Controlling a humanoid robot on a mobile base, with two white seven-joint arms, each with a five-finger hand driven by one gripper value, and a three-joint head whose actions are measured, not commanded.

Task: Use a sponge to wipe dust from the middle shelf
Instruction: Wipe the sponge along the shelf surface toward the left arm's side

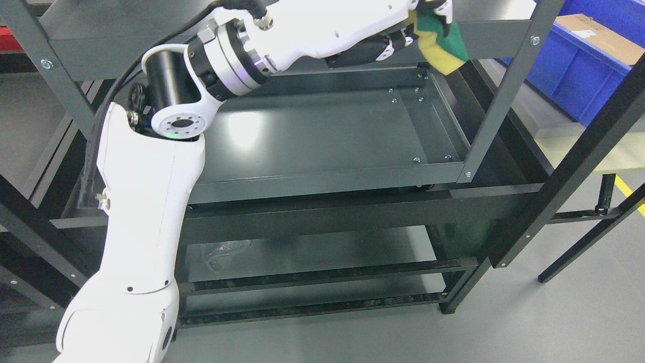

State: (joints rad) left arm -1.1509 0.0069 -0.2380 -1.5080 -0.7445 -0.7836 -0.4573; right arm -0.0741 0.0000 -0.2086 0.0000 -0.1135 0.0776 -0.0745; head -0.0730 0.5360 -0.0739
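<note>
My left arm rises from the lower left and reaches across to the upper right. Its hand [418, 22] is shut on a yellow and green sponge [441, 43], held at the top shelf's front rail near the right post, above the far right corner of the middle shelf [322, 136]. The sponge hangs in the air, apart from the middle shelf's dark grey tray. Part of the hand is cut off by the top edge of the picture. My right arm does not show.
A dark metal rack surrounds the shelf, with an upright post [504, 91] at the right and lower shelves [312, 252] beneath. A crumpled clear plastic piece [221, 252] lies on a lower shelf. Blue bins [584, 75] with a cardboard box [599, 38] stand at the upper right.
</note>
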